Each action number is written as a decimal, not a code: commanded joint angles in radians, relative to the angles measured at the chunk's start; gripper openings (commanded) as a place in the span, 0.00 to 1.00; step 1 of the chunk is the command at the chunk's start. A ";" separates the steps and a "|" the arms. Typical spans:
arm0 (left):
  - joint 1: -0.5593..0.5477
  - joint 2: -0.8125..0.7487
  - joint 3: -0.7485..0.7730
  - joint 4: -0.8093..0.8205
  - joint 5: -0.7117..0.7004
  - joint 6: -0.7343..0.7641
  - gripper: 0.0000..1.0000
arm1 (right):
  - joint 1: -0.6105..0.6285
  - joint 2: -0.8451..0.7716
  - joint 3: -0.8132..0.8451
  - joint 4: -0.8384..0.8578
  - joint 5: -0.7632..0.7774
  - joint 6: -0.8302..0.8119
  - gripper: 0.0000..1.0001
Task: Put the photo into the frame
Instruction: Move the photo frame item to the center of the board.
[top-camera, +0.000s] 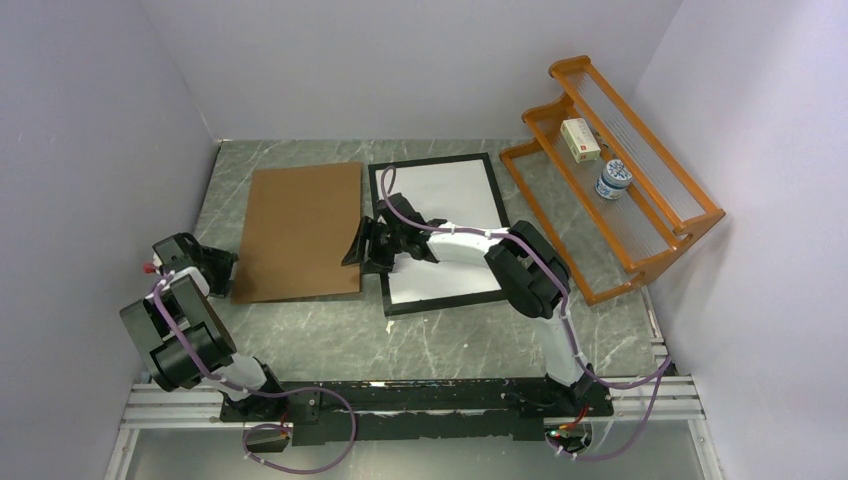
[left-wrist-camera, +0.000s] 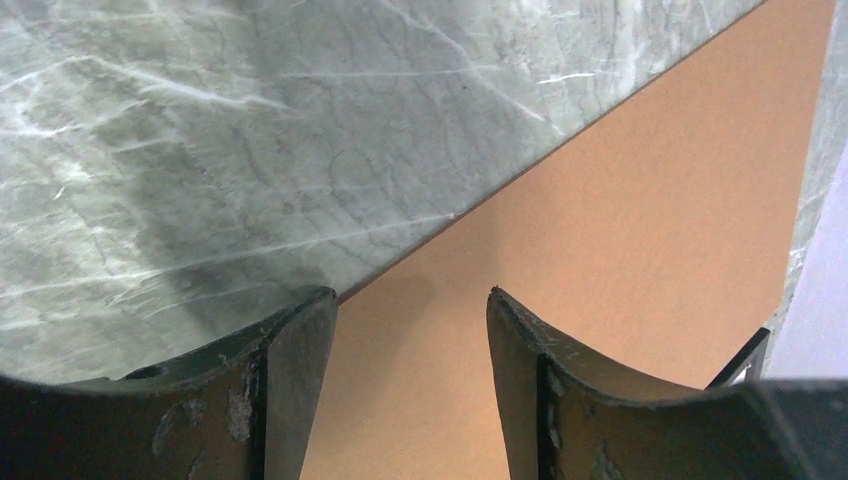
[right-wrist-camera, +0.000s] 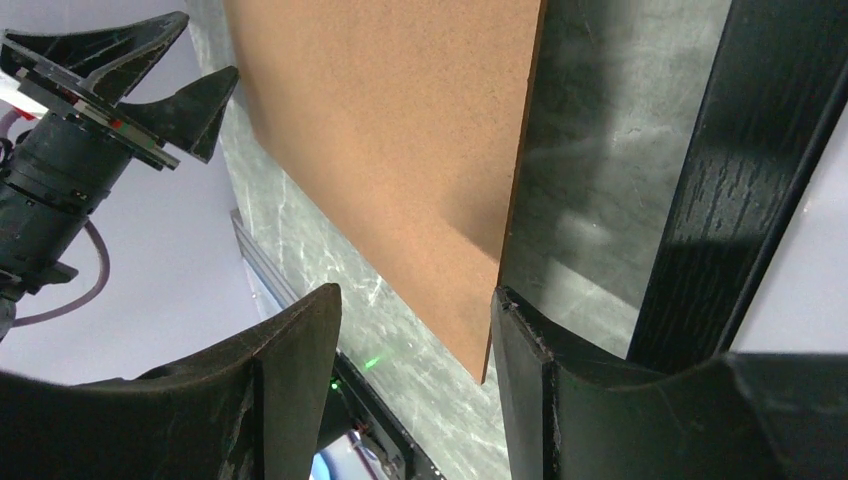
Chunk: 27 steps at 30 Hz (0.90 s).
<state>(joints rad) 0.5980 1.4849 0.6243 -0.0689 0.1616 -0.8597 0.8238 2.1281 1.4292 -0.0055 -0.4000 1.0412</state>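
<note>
No readable text, box (top-camera: 580, 140) on rack (top-camera: 570, 68) perhaps printed, too small

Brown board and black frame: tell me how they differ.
The brown board is plain and borderless; the black frame rims a white sheet. The board lies left, the frame right. The board is uncovered; the right arm stretches over the frame. Both lie flat on the marble table.

A grey-green marbled counter (top-camera: 450, 335) fills the floor between pale lilac walls. At its far right stands an orange wooden rack (top-camera: 655, 258) with stepped shelves, set at an angle. A small white box (top-camera: 580, 139) and a blue-and-white jar (top-camera: 612, 180) sit in it, slightly apart. A plain brown board (top-camera: 300, 230) lies flat left of centre. A metal rail (top-camera: 170, 405) runs along the near edge.
</note>
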 joint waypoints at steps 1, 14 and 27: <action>-0.033 0.103 -0.109 -0.253 0.200 0.040 0.65 | 0.031 -0.078 0.044 0.241 -0.094 0.025 0.59; -0.144 0.007 -0.129 -0.261 0.347 0.030 0.65 | 0.012 -0.165 -0.018 0.205 -0.047 -0.006 0.59; -0.293 -0.030 -0.150 -0.236 0.326 -0.029 0.65 | -0.092 -0.287 -0.229 0.222 -0.017 -0.030 0.59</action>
<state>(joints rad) 0.3874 1.4155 0.5568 -0.0025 0.2569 -0.8097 0.7017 1.8820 1.2343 0.0750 -0.3237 0.9894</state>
